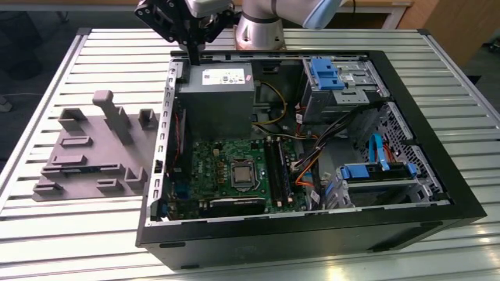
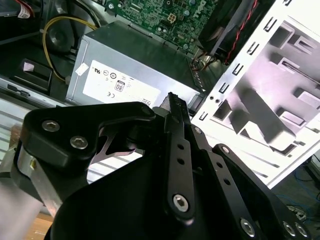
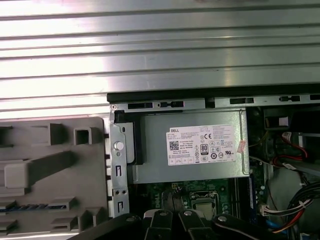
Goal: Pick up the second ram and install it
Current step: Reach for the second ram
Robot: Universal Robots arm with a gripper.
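Second ram (image 1: 81, 170), a dark blue-green flat memory stick, sits in grey moulded holder (image 1: 117, 175) toward slatted metal table's (image 1: 78, 234) edge on the exterior view's left. Open black computer case (image 1: 312, 231) mid-table. Black gripper (image 1: 193, 60) over case's far wall, fingers drawn together, empty.

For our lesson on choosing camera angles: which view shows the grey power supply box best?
The first wrist view: the power supply faces the camera squarely, its labelled side whole. The exterior view shows it at a slant inside the case. In the second wrist view the gripper hides part of it.
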